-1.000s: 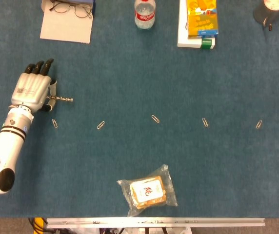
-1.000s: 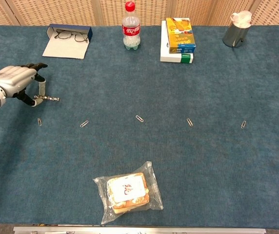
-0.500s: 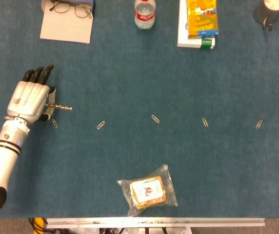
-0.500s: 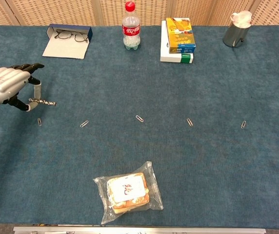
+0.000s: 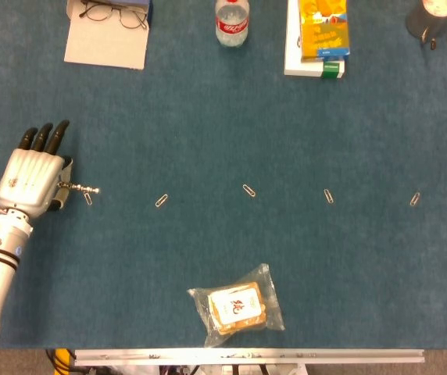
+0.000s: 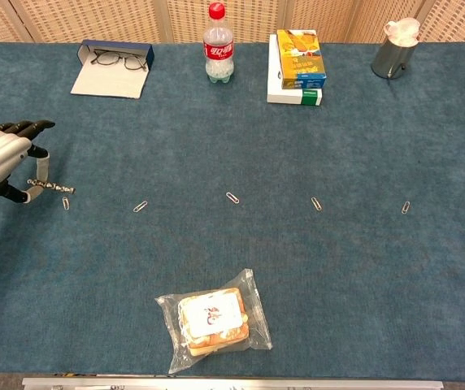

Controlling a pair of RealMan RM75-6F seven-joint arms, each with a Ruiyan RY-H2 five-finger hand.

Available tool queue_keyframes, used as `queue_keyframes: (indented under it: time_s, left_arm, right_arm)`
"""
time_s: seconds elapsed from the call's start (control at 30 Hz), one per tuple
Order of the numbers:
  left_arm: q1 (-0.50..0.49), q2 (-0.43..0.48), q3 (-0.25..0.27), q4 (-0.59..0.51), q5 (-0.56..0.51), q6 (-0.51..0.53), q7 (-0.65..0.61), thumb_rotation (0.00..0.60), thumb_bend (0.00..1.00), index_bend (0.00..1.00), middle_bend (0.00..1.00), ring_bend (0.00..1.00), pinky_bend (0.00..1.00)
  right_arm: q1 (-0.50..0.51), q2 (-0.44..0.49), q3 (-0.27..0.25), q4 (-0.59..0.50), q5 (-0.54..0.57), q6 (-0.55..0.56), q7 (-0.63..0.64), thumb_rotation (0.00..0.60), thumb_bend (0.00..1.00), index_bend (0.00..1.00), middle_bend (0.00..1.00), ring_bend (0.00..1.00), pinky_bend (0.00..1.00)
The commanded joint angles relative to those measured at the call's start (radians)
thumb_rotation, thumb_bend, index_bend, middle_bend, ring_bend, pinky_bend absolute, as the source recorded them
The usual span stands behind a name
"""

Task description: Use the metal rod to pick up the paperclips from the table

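Lab-like test table (image 6: 338,268) before wicker screen (image 6: 119,16).

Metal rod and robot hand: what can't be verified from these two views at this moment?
- Rod tip touching the leftmost paperclip: too small in both views.
- Grip on the metal rod: the left robot hand covers it in the head view.
- Left arm: cut off by the frame edge in the chest view.
- Right robot hand: outside both views.

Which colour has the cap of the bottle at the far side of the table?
Red. The bottle cap shows best in the chest view; the head view cuts it off.
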Motion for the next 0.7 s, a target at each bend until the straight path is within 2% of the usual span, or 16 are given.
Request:
queue_keyframes:
  time_s: [0.03,0.7]
  left_arm:
    - [0.007,-0.005,0.001,0.011,-0.004,-0.004,-0.005,0.600,0.35,0.57,0.00,0.00,0.09]
    - [0.031,-0.046,-0.008,0.050,0.010,-0.026,-0.013,0.600,0.35,0.57,0.00,0.00,0.09]
  right_arm:
    - [-0.001,0.000,0.000,-0.001,0.000,0.001,0.000,0.600,0.57,0.41,0.35,0.26,0.23]
    - [-0.013,0.000,-0.006,-0.002,-0.006,0.015,0.006,0.600,0.57,0.41,0.35,0.26,0.23]
